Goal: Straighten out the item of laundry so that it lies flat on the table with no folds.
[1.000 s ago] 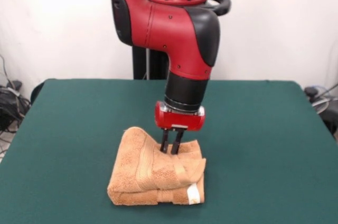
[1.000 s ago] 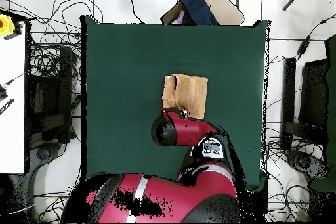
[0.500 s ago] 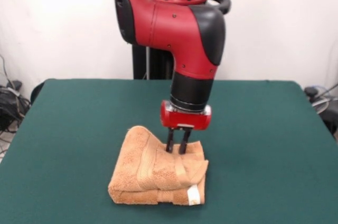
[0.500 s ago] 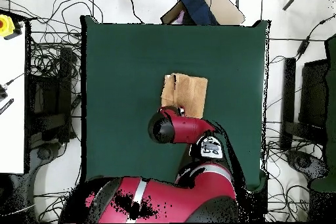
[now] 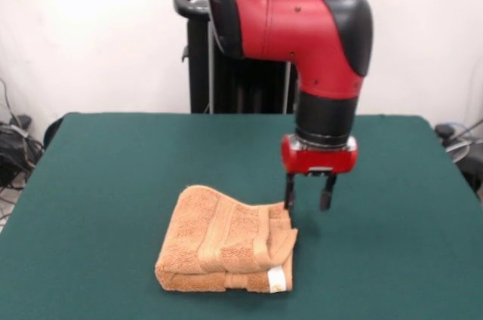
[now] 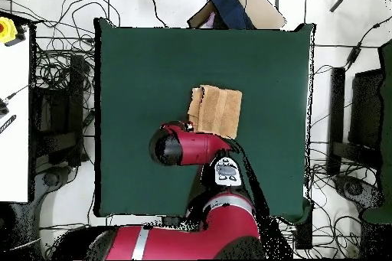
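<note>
One towel (image 5: pixel 226 241) – one table (image 5: pixel 113 176) – one gripper (image 5: pixel 308 193)

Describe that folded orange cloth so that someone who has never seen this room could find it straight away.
Start at the big dark green table. On it, just beside the open tool of the red arm, lies the towel, the only thing resting on the tabletop. It is an orange-tan terry cloth folded into a thick bundle, with woven stripes and a small white tag at one corner.

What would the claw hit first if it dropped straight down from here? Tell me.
Probably the bare table, just beside the folded towel. The open claw points downward, one finger near the towel's edge, so depth is uncertain; it might clip that edge.
</note>
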